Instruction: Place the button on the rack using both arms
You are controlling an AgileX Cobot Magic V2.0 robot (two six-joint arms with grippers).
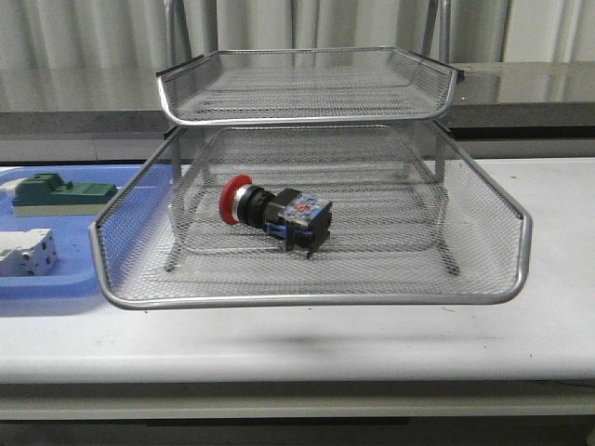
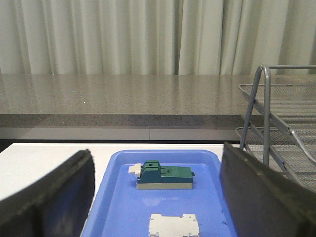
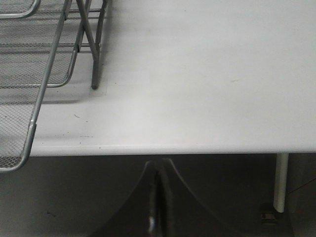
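The button [image 1: 275,216], with red cap, black body and blue rear block, lies on its side in the pulled-out middle tier of the silver wire-mesh rack [image 1: 307,298]. No arm shows in the front view. In the left wrist view my left gripper [image 2: 158,197] is open and empty, its black fingers [image 2: 256,197] wide apart above the blue tray; the rack's frame [image 2: 266,116] stands to one side. In the right wrist view my right gripper [image 3: 158,170] is shut and empty, well above the table's height, with the rack's tiers [image 3: 37,113] off to the side.
A flat blue tray [image 1: 65,279] lies left of the rack, holding a green-topped block [image 1: 63,193] and a white terminal block [image 1: 26,253]; both also show in the left wrist view [image 2: 164,176] [image 2: 174,226]. A grey counter and curtains stand behind the white table [image 1: 558,325].
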